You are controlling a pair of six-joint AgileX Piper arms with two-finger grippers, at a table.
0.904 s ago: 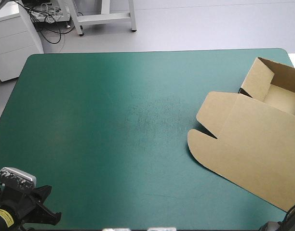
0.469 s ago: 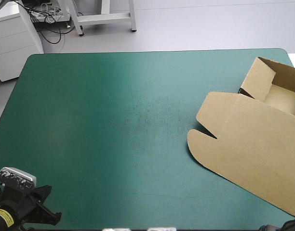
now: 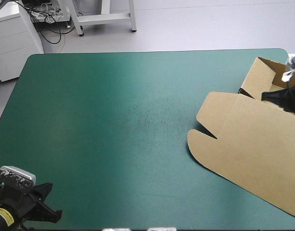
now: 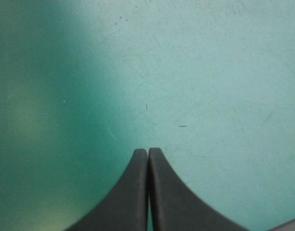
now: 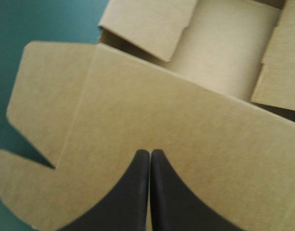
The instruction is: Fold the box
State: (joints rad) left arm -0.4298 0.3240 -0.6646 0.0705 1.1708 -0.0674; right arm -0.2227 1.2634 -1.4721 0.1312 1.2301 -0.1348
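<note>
The brown box (image 3: 253, 144) lies at the table's right side as an open tray (image 3: 263, 79) with raised walls. Its lid (image 5: 186, 125) lies flat toward the near edge, two rounded flaps pointing left. My right gripper (image 3: 264, 96) comes in from the right edge and hovers over the line where the lid meets the tray. In the right wrist view that gripper (image 5: 150, 152) is shut, with nothing between its fingers and the lid below them. My left gripper (image 4: 148, 151) is shut over bare teal-green cover at the near left corner (image 3: 41, 207).
The teal-green cover (image 3: 138, 120) runs left of the box, with faint scuff marks at its middle. The tray stands close to the table's far right corner (image 3: 282, 50). The box reaches the picture's right edge.
The right arm, earlier barely showing at the near right corner, has swung up over the box's tray. The box and the left arm have stayed put.
</note>
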